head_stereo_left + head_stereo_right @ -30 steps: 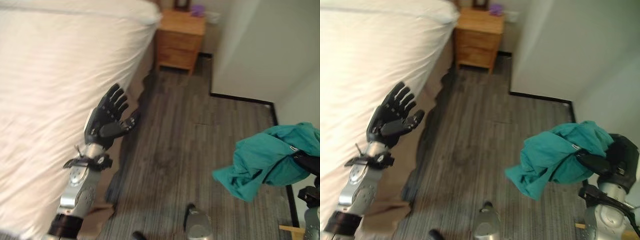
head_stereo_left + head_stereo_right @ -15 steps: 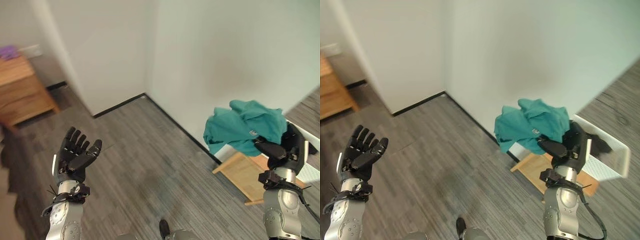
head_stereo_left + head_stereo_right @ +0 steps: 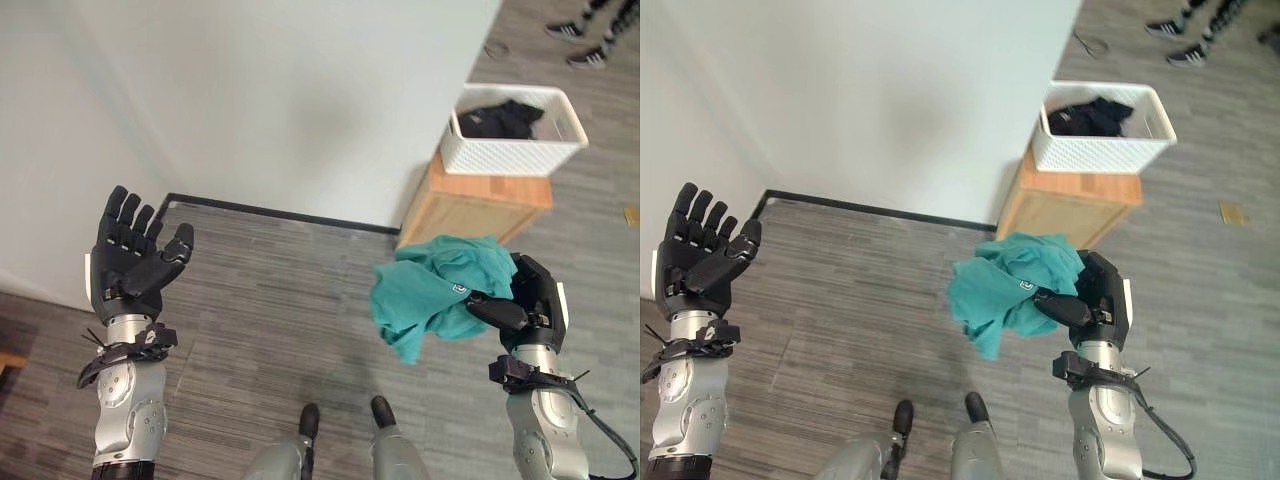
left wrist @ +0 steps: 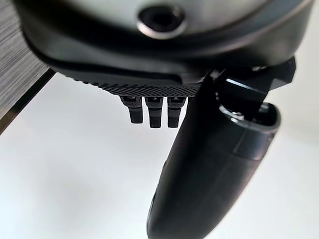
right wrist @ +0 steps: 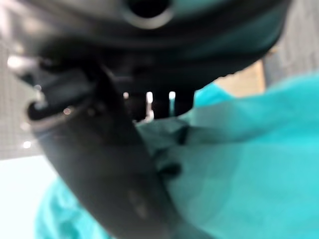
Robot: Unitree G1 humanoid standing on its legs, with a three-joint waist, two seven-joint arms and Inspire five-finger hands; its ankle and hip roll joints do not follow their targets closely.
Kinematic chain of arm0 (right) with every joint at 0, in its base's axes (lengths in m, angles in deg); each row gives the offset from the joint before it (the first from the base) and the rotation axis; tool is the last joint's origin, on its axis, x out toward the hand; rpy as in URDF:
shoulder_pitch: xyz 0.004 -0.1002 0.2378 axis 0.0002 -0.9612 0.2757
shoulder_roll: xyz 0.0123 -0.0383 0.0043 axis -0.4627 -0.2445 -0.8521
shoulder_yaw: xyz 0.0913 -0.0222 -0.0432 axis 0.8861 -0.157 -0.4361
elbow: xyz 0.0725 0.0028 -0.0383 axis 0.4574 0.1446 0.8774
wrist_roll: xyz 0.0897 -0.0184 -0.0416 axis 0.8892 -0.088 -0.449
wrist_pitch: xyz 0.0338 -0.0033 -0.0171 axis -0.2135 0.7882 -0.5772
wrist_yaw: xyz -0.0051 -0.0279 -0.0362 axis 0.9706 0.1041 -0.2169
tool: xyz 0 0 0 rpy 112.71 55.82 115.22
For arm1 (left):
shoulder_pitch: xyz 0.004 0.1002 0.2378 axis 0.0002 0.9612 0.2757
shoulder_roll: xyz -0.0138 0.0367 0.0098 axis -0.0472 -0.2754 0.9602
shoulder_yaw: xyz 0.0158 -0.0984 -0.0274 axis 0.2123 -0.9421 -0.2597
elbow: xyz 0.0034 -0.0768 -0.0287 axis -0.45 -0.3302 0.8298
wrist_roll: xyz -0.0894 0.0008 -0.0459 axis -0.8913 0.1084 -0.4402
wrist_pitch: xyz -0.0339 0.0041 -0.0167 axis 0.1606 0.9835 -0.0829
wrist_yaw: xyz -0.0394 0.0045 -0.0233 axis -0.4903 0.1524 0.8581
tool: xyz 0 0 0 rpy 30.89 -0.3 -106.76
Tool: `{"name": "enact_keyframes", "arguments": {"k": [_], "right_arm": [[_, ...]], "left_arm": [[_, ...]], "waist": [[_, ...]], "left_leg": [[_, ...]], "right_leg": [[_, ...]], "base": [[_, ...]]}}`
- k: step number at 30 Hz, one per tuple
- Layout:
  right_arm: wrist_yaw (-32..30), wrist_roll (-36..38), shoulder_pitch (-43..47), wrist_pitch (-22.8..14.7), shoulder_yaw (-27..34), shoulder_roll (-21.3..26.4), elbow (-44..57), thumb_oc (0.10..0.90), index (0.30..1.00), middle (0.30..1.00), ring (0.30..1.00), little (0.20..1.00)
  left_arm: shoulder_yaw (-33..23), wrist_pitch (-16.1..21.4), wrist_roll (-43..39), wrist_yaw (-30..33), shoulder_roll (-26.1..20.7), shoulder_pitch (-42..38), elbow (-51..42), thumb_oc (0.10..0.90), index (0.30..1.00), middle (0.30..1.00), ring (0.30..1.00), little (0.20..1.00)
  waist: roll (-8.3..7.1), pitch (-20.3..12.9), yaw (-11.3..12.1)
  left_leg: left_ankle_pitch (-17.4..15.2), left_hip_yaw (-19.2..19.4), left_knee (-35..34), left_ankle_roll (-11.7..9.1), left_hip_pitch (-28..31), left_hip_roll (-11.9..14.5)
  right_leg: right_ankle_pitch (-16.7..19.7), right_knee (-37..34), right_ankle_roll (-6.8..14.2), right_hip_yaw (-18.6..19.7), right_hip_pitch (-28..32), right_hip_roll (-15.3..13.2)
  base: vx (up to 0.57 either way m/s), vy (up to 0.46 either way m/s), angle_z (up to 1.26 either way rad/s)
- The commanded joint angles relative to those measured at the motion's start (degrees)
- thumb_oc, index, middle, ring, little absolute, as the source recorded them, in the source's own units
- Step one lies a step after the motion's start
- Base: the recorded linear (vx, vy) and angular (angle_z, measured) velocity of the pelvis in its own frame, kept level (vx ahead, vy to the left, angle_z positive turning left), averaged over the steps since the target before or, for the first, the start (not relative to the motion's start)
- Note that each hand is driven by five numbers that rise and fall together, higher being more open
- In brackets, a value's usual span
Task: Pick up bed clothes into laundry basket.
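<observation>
**Shirt in hand, basket in sight**

We start with the white wall (image 3: 300,100) filling the upper part of our view, meeting the grey plank floor (image 3: 280,300) along a dark skirting line. Against the wall on our right stands a low wooden cabinet (image 3: 480,205), and on top of it sits the white laundry basket (image 3: 515,155), already holding some dark clothing (image 3: 500,120). Raised like that, its open top looks easy to reach from standing height.

Now the teal garment (image 3: 435,295): it hangs bunched in mid-air, in front of the cabinet and below the basket's rim, its loose folds drooping clear of the floor. Our right hand (image 3: 530,305) is clamped on it, thumb and fingers curled into the cloth, which we judge keeps the bundle together for carrying.

Our left hand (image 3: 130,260) is up at the left, palm facing us, fingers spread and holding nothing, well apart from the cloth.

A person's shoes (image 3: 585,45) show on the floor at the far right.

We'd say what's left is lifting the bundle over the rim.
</observation>
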Motion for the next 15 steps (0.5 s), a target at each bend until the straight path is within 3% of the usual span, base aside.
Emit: {"name": "enact_keyframes", "arguments": {"k": [1,2,4,10,11,15], "right_arm": [[0.92,-1.34,7.83,-6.37,2.93,3.16,4.07,0.4,0.3,0.3,0.3,0.3],[0.77,-1.62,8.07,-6.25,2.93,3.11,4.11,0.4,0.3,0.3,0.3,0.3],[0.91,-1.98,7.83,-5.74,3.02,2.9,3.63,0.4,0.3,0.3,0.3,0.3],[1.11,-2.07,8.67,-5.83,2.74,4.19,3.41,0.4,0.3,0.3,0.3,0.3],[1.8,-1.7,0.97,-4.09,8.75,5.07,-0.61,0.4,0.3,0.3,0.3,0.3],[1.43,-2.67,4.28,-4.32,6.58,4.61,-0.5,0.4,0.3,0.3,0.3,0.3]], "left_arm": [[-4.84,5.31,2.24,-0.28,-3.29,-0.3,-7.88,0.8,0.9,0.9,0.9,0.9],[-4.89,5.02,1.89,-0.22,-2.71,-0.17,-8.0,0.8,0.9,0.9,0.9,0.9],[-4.25,4.19,2.02,-1.05,-0.4,0.97,-7.68,0.8,0.9,0.9,0.9,0.9],[-3.54,3.36,0.58,-1.14,0.9,2.48,-7.06,0.8,0.9,0.9,0.9,0.9],[-0.37,-1.94,8.41,-6.28,-4.79,4.09,-8.96,0.8,0.9,0.9,0.9,0.9],[-0.31,-1.99,8.86,-6.28,-4.77,4.84,-7.35,0.8,0.9,0.9,0.9,0.9]], "waist": [[0.55,-6.26,2.64],[0.15,-6.78,3.19],[-1.31,-8.44,2.6],[-1.97,-9.18,2.83],[-2.45,-8.23,1.03],[-2.25,-8.13,1.78]], "left_leg": [[-1.67,-0.07,-8.09,-6.36,4.96,7.11],[-1.38,1.17,-8.39,-6.4,5.11,6.6],[-1.21,2.24,-9.29,-6.62,5.4,4.82],[-2.01,3.93,-8.75,-6.16,5.87,5.8],[-3.8,0.41,-5.85,-7.83,5.77,8.08],[-5.47,1.2,-4.32,-6.83,6.0,7.26]], "right_leg": [[-1.69,1.18,-1.09,-6.93,2.52,1.82],[-2.11,0.33,-1.26,-8.81,3.55,1.05],[-0.23,-9.57,-1.37,-6.0,6.34,1.73],[1.26,-11.58,-1.48,-3.13,6.66,3.35],[1.35,-12.37,-1.51,-6.5,8.55,2.85],[0.69,-10.67,-0.89,-5.64,8.05,1.8]], "base": [[-0.11,0.153,-0.95],[-0.06,0.058,-0.89],[-0.08,0.01,-0.55],[-0.01,-0.023,-0.17],[0.0,-0.013,-0.1],[0.01,0.081,0.06]]}}
